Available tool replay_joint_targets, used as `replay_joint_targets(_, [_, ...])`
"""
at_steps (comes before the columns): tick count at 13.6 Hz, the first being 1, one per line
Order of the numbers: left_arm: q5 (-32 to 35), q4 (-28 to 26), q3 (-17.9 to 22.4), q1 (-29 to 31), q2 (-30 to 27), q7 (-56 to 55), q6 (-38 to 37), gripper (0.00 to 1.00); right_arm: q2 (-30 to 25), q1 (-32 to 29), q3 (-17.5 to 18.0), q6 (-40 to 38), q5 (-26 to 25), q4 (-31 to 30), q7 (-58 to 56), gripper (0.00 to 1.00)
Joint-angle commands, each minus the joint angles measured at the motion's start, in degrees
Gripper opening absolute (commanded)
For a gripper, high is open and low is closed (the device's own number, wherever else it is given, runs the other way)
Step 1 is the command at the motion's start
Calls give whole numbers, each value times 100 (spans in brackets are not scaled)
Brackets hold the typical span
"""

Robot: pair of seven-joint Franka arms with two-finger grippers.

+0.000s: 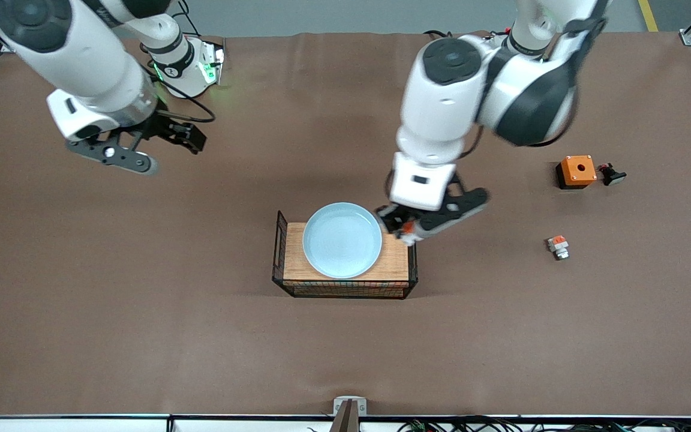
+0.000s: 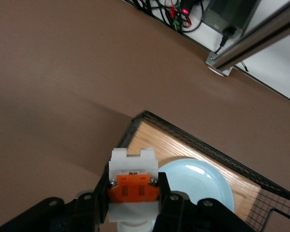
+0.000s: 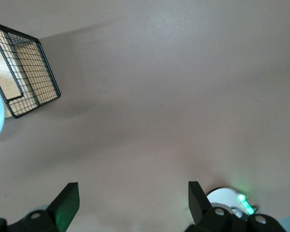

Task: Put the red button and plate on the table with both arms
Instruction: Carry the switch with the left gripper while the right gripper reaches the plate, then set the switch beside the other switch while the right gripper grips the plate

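My left gripper (image 1: 406,231) hangs over the corner of the wire rack (image 1: 345,289) at the left arm's end, shut on the red button (image 1: 408,228). In the left wrist view the red button (image 2: 133,188) is a white block with an orange patch, pinched between the black fingers (image 2: 165,191) of my left gripper (image 2: 133,186). The pale-blue plate (image 1: 342,240) rests on the rack's wooden top, and the plate (image 2: 198,181) lies well below the button. My right gripper (image 1: 153,147) waits open and empty above the bare brown table (image 1: 141,300) near its own base; only table shows between its jaws (image 3: 133,198).
Toward the left arm's end lie an orange box with a hole (image 1: 576,171), a small black part (image 1: 612,174) beside it, and a shorter white-orange piece (image 1: 558,246) nearer the front camera. The rack (image 3: 24,72) stands mid-table.
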Motion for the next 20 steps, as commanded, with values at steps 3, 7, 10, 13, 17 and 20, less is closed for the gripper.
replay_joint_targets(3, [-279, -265, -72, 1183, -461, 1932, -554, 0, 270, 1179, -51, 1049, 61, -298, 2866, 99])
replay_joint_targets(7, [-306, -466, -72, 2054, -461, 3376, -775, 0, 884, 1620, -51, 2122, 61, -343, 4905, 99])
replay_joint_targets(10, [-271, -633, -63, 2546, -365, 3843, -652, 0, 1368, 1779, -51, 2949, 52, -334, 6304, 99])
replay_joint_targets(13, [-280, -1335, -63, 3004, -364, 4554, -109, 0, 1826, 1806, -51, 3652, 44, -290, 6956, 99])
replay_joint_targets(17, [-236, -2345, -54, 3540, -286, 5004, 857, 0, 2177, 1797, -59, 3970, 35, -238, 7214, 98])
replay_joint_targets(20, [-209, -3075, -54, 3874, -171, 5127, 1789, 0, 2353, 1806, -59, 4120, 35, -211, 7214, 88])
